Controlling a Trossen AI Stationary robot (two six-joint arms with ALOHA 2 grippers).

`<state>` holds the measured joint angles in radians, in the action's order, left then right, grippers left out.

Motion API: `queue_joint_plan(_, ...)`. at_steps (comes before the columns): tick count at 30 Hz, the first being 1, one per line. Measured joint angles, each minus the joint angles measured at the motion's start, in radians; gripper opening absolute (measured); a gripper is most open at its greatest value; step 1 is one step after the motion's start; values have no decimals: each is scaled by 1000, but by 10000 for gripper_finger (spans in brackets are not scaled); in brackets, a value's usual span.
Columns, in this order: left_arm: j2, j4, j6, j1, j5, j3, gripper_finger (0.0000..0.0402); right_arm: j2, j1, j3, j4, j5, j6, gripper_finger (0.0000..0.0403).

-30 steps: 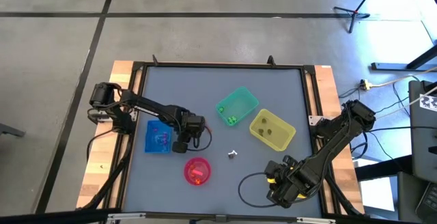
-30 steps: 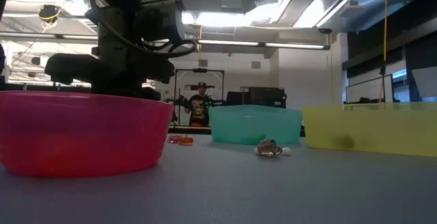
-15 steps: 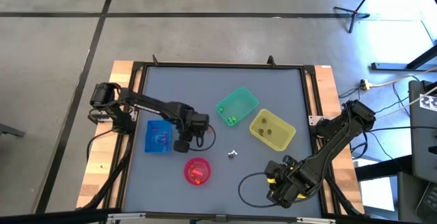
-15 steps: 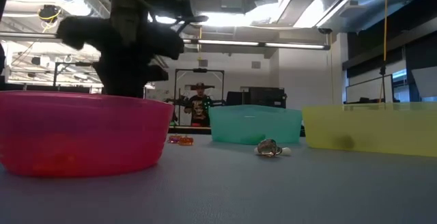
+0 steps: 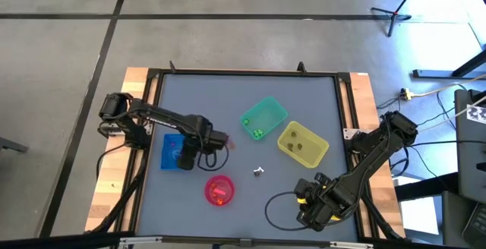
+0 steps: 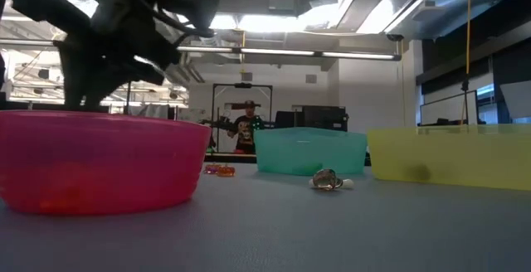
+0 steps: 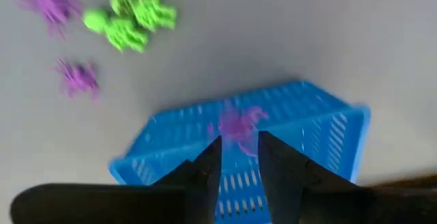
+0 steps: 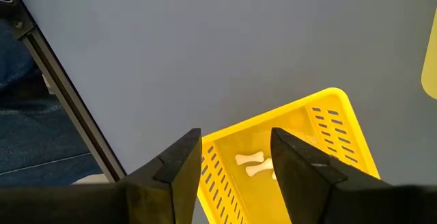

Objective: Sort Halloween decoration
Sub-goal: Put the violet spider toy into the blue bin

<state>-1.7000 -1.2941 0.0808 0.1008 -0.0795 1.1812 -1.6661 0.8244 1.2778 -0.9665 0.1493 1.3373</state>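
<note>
The left gripper (image 5: pixel 184 156) hovered over the blue bin (image 5: pixel 174 152) at the left side of the table (image 5: pixel 228 97). In the left wrist view its two fingers (image 7: pixel 205 173) stood close together with only a narrow gap, and a purple trinket (image 7: pixel 237 123) showed just at their tips, above the blue bin (image 7: pixel 307 125). I could not tell if the fingers really pinched it or if it lay in the bin behind them.

Other trinkets lay spread around. Two purple ones (image 7: pixel 76 78) and a green pair (image 7: pixel 130 20) were on the bare table beyond the bin. Green pieces (image 5: pixel 257 133) sat in the green bin (image 5: pixel 264 119), and dark pieces (image 5: pixel 298 146) in the yellow bin (image 5: pixel 303 143). Something orange (image 5: pixel 220 194) lay in the pink bowl (image 5: pixel 219 189). A small grey and white trinket (image 5: pixel 258 171) lay alone on the table between the bowl and the yellow bin; the low view showed it (image 6: pixel 328 180) in front of the green bin (image 6: pixel 310 152).

The right gripper (image 5: pixel 305 203) waited at the near right corner of the table, fingers moderately apart and holding nothing. Its wrist view showed white bone shapes (image 8: pixel 250 159) in a yellow bin (image 8: pixel 300 132).

A person (image 6: pixel 246 127) stood far behind the table.
</note>
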Motion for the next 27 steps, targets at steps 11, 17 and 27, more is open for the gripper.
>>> queue_joint_plan(11,0,-73,-35,42,5,0,80,0,0,0,0,0,0,172)
queue_joint_plan(17,0,56,-90,51,16,0,80,0,0,0,0,0,0,172)
queue_joint_plan(27,0,162,-98,84,-18,0,80,0,0,0,1,0,0,172)
